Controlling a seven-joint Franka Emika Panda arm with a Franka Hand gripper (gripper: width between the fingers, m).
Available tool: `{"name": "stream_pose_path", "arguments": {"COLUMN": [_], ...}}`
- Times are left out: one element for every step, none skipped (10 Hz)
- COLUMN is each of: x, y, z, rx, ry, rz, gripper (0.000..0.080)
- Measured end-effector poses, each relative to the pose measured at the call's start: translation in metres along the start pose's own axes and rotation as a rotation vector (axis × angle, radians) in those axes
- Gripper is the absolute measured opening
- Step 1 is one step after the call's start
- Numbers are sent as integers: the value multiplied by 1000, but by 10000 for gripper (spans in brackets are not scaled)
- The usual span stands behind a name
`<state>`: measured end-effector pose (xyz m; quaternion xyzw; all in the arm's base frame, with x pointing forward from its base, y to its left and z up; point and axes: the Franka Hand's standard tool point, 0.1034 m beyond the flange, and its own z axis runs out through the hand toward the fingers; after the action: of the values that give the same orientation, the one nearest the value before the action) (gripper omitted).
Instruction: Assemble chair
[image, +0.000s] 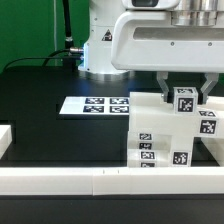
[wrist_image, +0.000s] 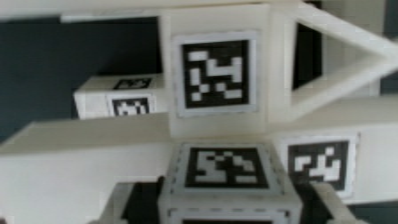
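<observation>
Chair (image: 160, 138): part-built white stack, right of centre in the exterior frame, on black tabletop (image: 40, 95). Tool (image: 185, 93): apparently clamped on tagged block (image: 186, 101) atop the stack. Handling: align block squarely, press straight down, release once seated.

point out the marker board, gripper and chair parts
flat white marker board (image: 76, 104): exterior view, its bare end
two-finger gripper (image: 186, 94): exterior view, between its fingertips
chunky white plastic chair (image: 150, 122): exterior view, front face

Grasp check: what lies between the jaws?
A tagged block of the chair, gripped from both sides; the exterior and wrist views both show it.
</observation>
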<state>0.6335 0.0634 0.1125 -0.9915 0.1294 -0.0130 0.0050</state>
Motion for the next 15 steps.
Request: {"name": "stream_pose_path", "arguments": {"x": [0, 0, 0, 0, -1, -1, -1, -1, -1, -1, -1, -1, -1, -2, -3], "y": [0, 0, 1, 1, -1, -1, -2, -3, -4, -4, -4, -4, -4, -5, -7], "z": [0, 0, 0, 0, 0, 0, 0, 0, 0, 0, 0, 0, 0, 0, -2], "rx": [2, 15, 29, 30, 30, 33, 34, 38, 41, 44, 44, 44, 44, 39, 26], "ry": [-1, -6, -12, -13, -16, -19, -21, -25, -29, -33, -34, -34, -33, -36, -43], "rz": [64, 194, 291, 356, 475, 553, 625, 731, 810, 871, 887, 884, 871, 842, 773], "gripper": [282, 282, 282, 282, 284, 284, 284, 284, 284, 284, 284, 293, 293, 462, 610]}}
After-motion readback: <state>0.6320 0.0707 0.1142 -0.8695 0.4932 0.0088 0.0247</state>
